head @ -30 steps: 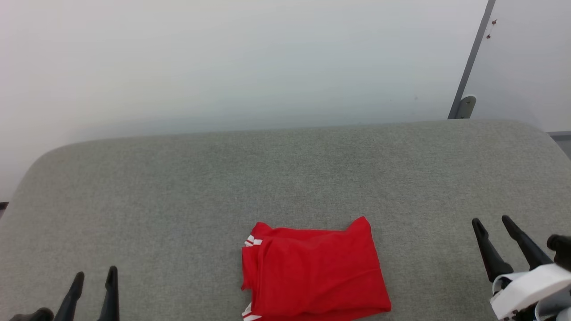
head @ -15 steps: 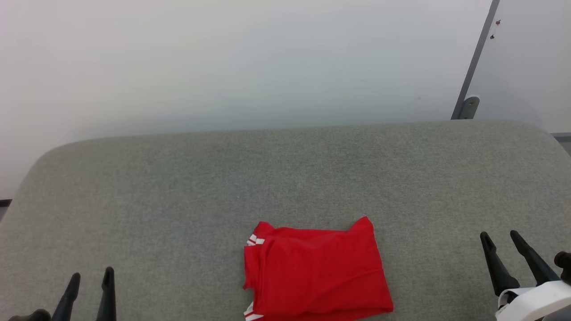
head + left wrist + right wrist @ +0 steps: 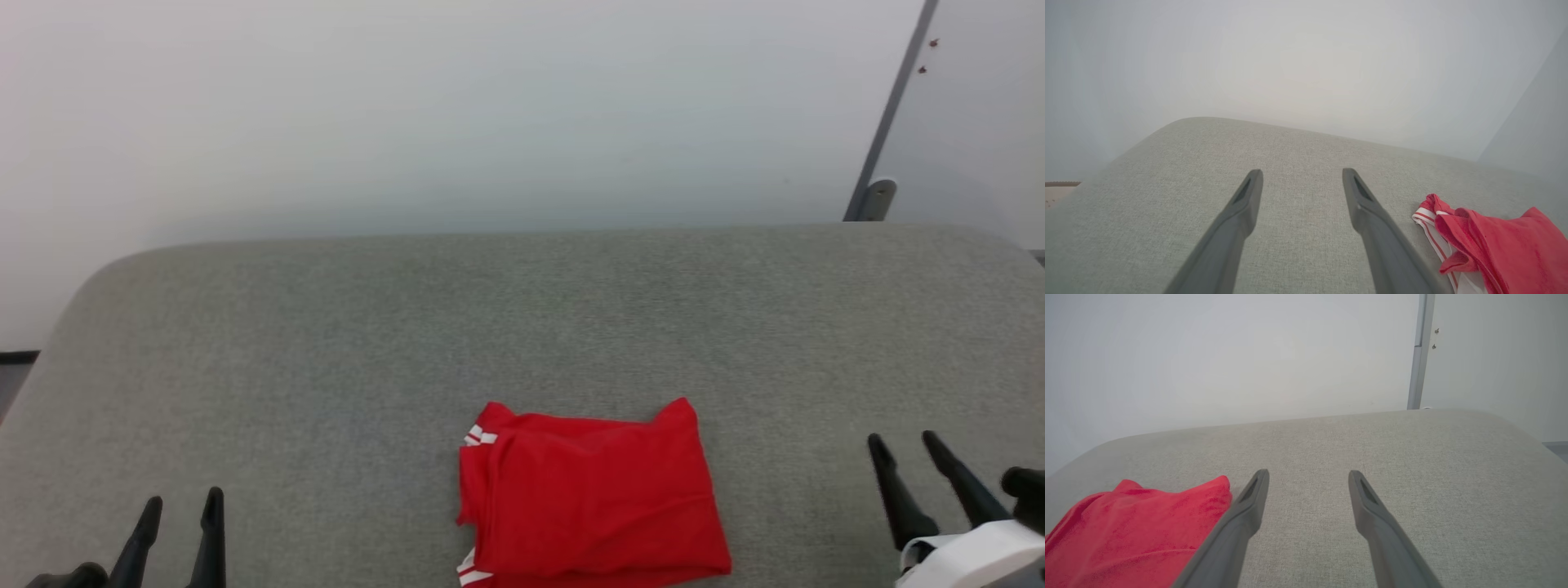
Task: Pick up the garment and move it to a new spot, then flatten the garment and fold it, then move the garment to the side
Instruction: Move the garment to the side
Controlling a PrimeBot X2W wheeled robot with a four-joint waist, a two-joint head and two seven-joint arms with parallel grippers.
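The garment (image 3: 592, 498) is a red shirt folded into a compact rectangle, lying near the front edge of the grey cushioned surface (image 3: 522, 327). Red-and-white striped trim peeks out along its left side. My left gripper (image 3: 184, 502) stands open at the lower left, well clear of the cloth. In the left wrist view the garment (image 3: 1498, 249) lies to the right of my open left gripper (image 3: 1300, 175). My right gripper (image 3: 904, 441) is open at the lower right, apart from the shirt. In the right wrist view the garment (image 3: 1135, 535) lies left of my open right gripper (image 3: 1308, 475).
A pale wall (image 3: 457, 114) rises straight behind the cushioned surface. A grey vertical post (image 3: 890, 122) with a small bracket stands at the back right. The surface rounds off at its far left and right corners.
The head view has shifted slightly, so everything sits a little further right. My right gripper has barely moved. The garment lies as it did.
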